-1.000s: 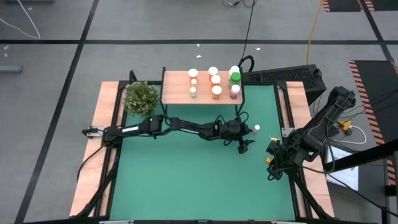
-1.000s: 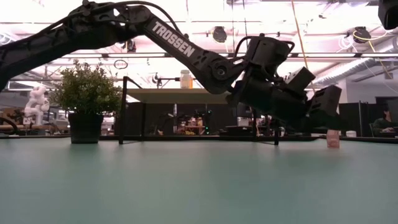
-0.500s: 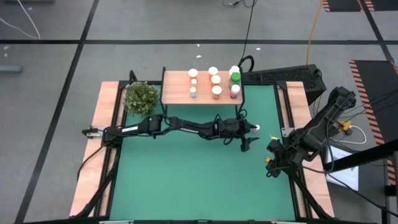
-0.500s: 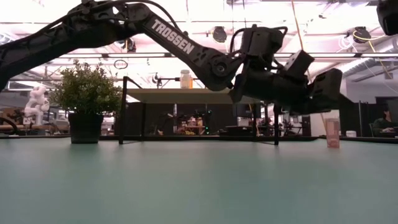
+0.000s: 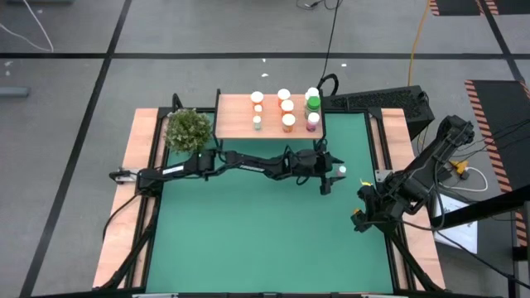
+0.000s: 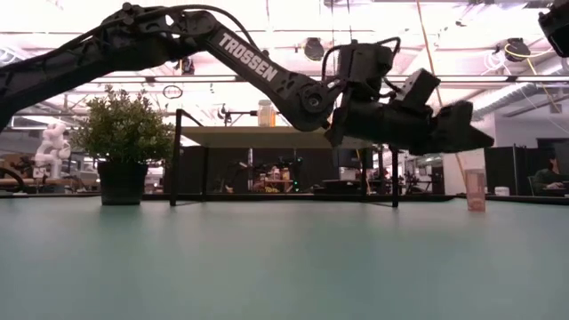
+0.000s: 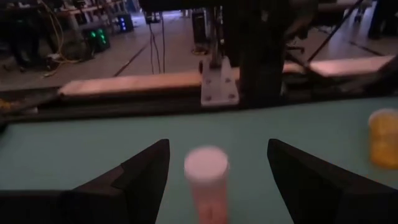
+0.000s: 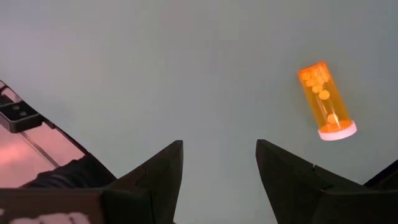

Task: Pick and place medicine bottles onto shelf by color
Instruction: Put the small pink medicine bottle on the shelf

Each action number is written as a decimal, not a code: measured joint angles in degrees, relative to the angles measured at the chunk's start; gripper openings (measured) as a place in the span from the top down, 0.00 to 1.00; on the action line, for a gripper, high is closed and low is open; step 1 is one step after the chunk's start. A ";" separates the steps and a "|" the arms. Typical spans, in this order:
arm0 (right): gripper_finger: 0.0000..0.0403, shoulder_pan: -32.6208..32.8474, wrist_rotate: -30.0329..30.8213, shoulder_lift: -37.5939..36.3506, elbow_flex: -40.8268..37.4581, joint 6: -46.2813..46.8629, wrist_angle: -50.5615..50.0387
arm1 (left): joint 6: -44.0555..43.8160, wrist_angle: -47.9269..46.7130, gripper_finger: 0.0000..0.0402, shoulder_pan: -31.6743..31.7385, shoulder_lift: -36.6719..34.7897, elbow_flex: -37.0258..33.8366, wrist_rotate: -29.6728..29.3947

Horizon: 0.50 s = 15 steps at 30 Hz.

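Lining up left hand on the pink bottle

Left arm reaches across the green table, its hand low over the mat just in front of the shelf's right end. Fingers are spread wide, nothing between them. Wrist view puts the pink bottle, white cap up, standing upright in the gap between the two fingers, not yet touched.

Change over the last second: the hand was tipped down and sat short of the bottle; it has since lifted, levelled out and swung toward it. In the low view the fingertips now point at the bottle and are near it but apart.

Judgement: approach is nearly done; what remains is to advance, close, and lift. Risk is knocking the bottle over with a fingertip, since it is narrow and light.

Shelf already carries several bottles, including the green-capped one.

Right hand waits at the table's right edge, fingers spread, empty. An orange bottle lies on its side on the mat beneath it.
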 joint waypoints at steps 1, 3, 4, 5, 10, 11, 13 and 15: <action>0.51 0.00 0.01 0.00 0.02 0.51 0.00 | -0.37 -0.15 0.32 0.24 0.15 0.01 0.56; 0.51 0.00 0.02 0.01 0.02 1.15 -0.01 | -0.42 0.49 0.32 0.47 1.16 0.04 1.12; 0.51 0.00 0.02 0.02 0.01 1.52 -0.04 | -0.36 0.99 0.32 0.58 1.95 0.03 1.30; 0.51 0.00 0.04 0.00 0.02 1.82 -0.04 | -0.24 2.36 0.32 0.58 2.79 0.02 1.36; 0.51 -0.04 -0.17 -0.01 0.01 4.70 0.80 | -3.56 5.23 0.32 0.54 6.50 1.73 0.82; 0.51 -0.04 -0.15 0.00 0.01 4.88 1.27 | -3.98 5.23 0.32 0.58 7.33 3.09 0.57; 0.51 -0.04 -0.15 0.00 0.00 4.91 2.18 | -4.50 4.64 0.32 0.64 9.47 7.01 0.52; 0.51 -0.04 -0.16 0.00 0.02 5.08 2.84 | -4.53 2.95 0.32 0.74 11.68 11.89 0.60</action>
